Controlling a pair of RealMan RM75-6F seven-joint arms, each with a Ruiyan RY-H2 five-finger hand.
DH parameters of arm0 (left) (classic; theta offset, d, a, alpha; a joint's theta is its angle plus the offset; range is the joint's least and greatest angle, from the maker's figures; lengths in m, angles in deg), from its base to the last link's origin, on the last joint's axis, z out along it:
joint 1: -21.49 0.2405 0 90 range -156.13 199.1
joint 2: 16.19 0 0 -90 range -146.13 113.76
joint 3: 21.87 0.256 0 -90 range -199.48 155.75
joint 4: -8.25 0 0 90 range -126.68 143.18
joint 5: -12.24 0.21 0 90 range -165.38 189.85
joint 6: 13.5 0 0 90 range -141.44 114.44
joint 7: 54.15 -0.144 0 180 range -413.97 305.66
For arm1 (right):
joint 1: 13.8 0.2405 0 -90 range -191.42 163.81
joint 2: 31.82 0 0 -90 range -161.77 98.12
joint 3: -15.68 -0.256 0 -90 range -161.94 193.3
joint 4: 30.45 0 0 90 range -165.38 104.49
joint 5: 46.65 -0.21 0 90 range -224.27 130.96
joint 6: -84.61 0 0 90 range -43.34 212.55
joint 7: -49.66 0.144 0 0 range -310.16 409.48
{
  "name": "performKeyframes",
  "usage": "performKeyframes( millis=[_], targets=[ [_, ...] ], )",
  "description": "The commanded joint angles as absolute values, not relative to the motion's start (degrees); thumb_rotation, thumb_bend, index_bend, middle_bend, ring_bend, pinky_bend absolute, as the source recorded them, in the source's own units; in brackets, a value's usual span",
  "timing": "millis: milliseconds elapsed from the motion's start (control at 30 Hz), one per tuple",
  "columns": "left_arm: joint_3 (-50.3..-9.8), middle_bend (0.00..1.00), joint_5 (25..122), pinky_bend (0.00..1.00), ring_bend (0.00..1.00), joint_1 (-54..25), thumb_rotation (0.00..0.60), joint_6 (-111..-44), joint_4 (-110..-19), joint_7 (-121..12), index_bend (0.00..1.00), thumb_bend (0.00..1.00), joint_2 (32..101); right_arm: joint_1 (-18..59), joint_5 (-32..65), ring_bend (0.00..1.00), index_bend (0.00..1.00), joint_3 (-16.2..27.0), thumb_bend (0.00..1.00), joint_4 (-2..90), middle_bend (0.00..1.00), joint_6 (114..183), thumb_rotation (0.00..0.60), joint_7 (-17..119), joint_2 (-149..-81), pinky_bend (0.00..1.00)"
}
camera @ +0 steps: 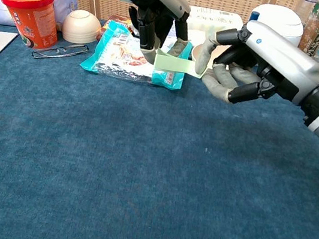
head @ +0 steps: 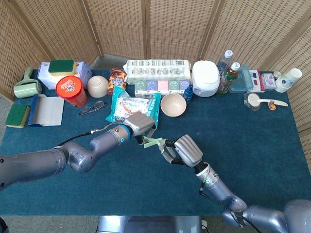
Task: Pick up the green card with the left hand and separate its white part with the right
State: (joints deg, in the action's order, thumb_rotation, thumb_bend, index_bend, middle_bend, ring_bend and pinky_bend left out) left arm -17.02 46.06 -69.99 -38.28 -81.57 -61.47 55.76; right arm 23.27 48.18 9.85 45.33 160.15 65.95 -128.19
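Now my left hand [camera: 157, 1] hangs above the table with its fingers pointing down, pinching the left end of the green card [camera: 176, 63] between their tips. Held this way the card lies flat in the air, clear of the blue cloth [camera: 138, 177], just in front of the teal snack bag [camera: 134, 55]. From above, most of the card [head: 153, 141] shows between my hands, as pale green strips.

My right hand [camera: 261, 54] comes in from the other side, its thumb and a finger closed on the card's right end while the remaining fingers curl loosely below. Whether the white part has come free I cannot tell. Seen from above, my right hand [head: 184, 150] sits just beside my left, the card bridging the two.

Behind my hands stand a tan bowl [head: 173, 104] and a white cooker [head: 205, 78]. Off to the left, glasses [camera: 59, 50] lie near a red tub [camera: 32, 13], with a cream bowl [camera: 81, 26] beside it.
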Motion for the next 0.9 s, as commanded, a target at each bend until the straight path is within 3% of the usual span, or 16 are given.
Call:
performKeyframes(
  millis=[33, 900],
  targets=[
    [-17.0, 1.00, 46.1, 1.00, 1.00, -70.0, 0.600, -38.3, -81.5, -61.5, 0.62, 0.43, 55.8, 23.2, 48.1, 0.96, 0.53, 9.8, 0.46, 45.3, 0.87, 160.2, 0.600, 66.1, -128.2, 0.93],
    [-16.9, 1.00, 46.9, 1.00, 1.00, -69.3, 0.600, -39.0, -80.6, -61.9, 0.63, 0.43, 56.9, 22.9, 48.1, 0.99, 0.79, 9.6, 0.46, 43.2, 0.93, 161.6, 0.600, 68.3, -129.1, 0.93]
  ],
)
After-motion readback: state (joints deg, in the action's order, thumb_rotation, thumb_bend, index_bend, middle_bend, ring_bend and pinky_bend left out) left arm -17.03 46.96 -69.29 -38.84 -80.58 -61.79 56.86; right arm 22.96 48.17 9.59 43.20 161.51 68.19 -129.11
